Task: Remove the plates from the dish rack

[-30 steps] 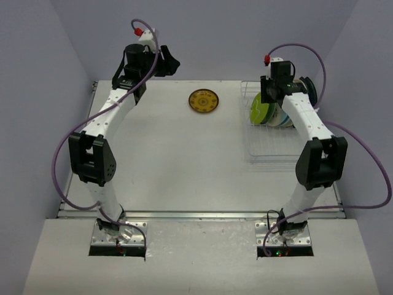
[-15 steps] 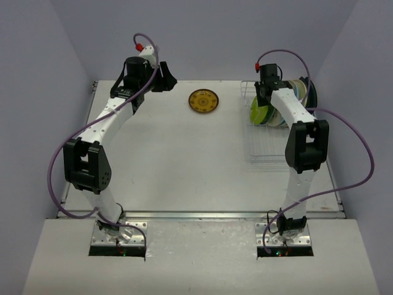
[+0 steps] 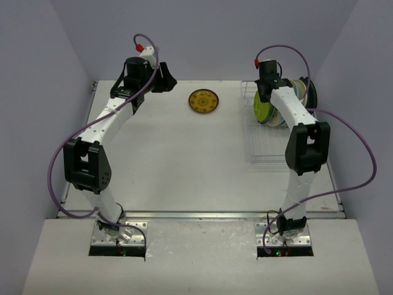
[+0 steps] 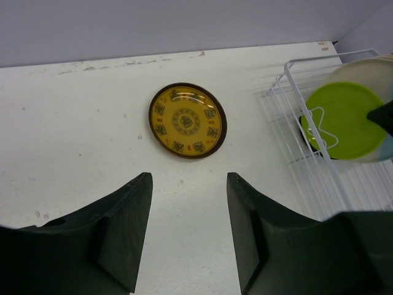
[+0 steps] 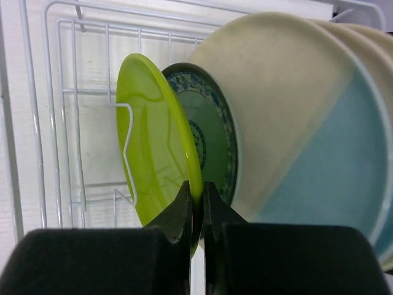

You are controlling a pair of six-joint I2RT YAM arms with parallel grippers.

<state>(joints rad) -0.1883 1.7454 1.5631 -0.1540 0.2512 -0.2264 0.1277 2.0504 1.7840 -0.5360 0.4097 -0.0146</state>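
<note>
The white wire dish rack point(image 3: 265, 140) stands at the table's right; it also shows in the left wrist view point(image 4: 293, 86) and the right wrist view point(image 5: 67, 92). Upright in its slots are a lime-green plate point(image 5: 153, 153), a teal-patterned plate point(image 5: 212, 135) behind it, then a larger cream and light-blue plate point(image 5: 295, 123). My right gripper point(image 5: 196, 193) is shut on the lime-green plate's rim; the plate also shows from above point(image 3: 264, 108) and in the left wrist view point(image 4: 347, 120). My left gripper point(image 4: 187, 203) is open and empty, above the table near a yellow patterned plate point(image 3: 204, 101).
The yellow patterned plate point(image 4: 187, 121) lies flat on the white table point(image 3: 178, 160) at the back middle. Grey walls close in the back and both sides. A dark-teal plate point(image 3: 312, 92) stands at the rack's far end.
My right gripper has moved left onto the lime-green plate's rim and closed on it. My left arm has come down a little.
</note>
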